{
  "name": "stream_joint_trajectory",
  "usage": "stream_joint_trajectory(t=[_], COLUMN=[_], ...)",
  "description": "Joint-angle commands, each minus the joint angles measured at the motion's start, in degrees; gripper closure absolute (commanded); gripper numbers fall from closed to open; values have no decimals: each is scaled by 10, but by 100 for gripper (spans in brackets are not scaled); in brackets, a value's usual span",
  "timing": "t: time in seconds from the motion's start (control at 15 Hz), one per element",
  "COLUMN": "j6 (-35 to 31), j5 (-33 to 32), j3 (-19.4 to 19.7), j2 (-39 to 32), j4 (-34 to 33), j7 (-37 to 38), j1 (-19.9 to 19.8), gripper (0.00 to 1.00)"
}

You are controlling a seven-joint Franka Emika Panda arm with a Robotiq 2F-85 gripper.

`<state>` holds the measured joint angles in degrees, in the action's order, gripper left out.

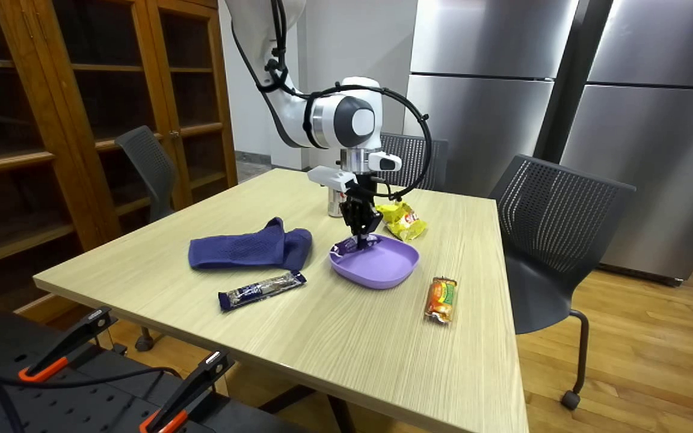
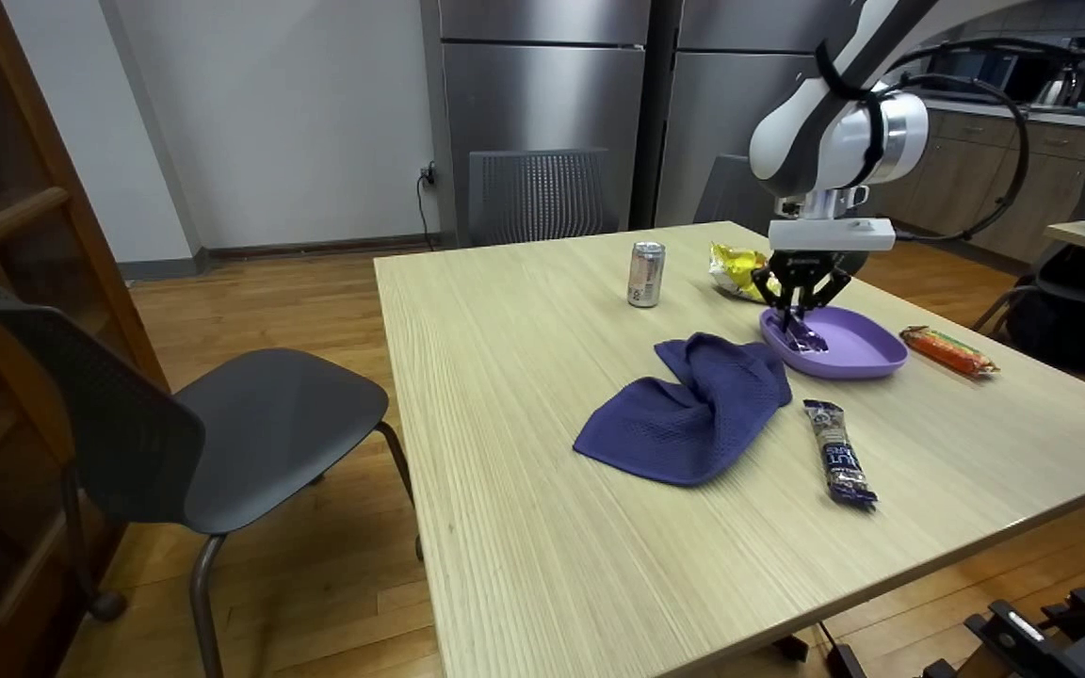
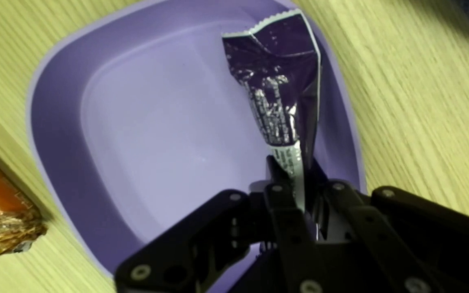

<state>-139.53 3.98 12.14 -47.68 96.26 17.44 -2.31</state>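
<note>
Over the plate [image 1: 382,266], arm [image 1: 325,122] bent, jaws downward

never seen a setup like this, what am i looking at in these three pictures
This is a white jointed robot arm with a black pinching claw. Two pictures view the scene from outside; the close-up is taken from the arm's wrist. The claw is shut on a shiny dark purple foil-like packet, held over a shallow purple rounded-square plate, perhaps touching it. Also on the pale wood-grain table are a crumpled shiny yellow bag, a navy woven cloth, a slim navy-wrapped bar and an orange glossy-wrapped snack; a silver metal can stands upright.
</note>
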Motion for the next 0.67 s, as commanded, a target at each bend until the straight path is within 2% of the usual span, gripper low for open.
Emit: stream_joint_trajectory(t=[0.0,0.07,0.13,0.6], j6=[38,45,52,115], j5=[-12,-11,-9,6], j3=[-6,-7,-10,-47], j2=[-15,-16,-15,8], j4=[-38,-41,-43,-43], j7=[1,-1,-6,-77], j1=[-4,-5,-8,-39], gripper=[96,60,59,7])
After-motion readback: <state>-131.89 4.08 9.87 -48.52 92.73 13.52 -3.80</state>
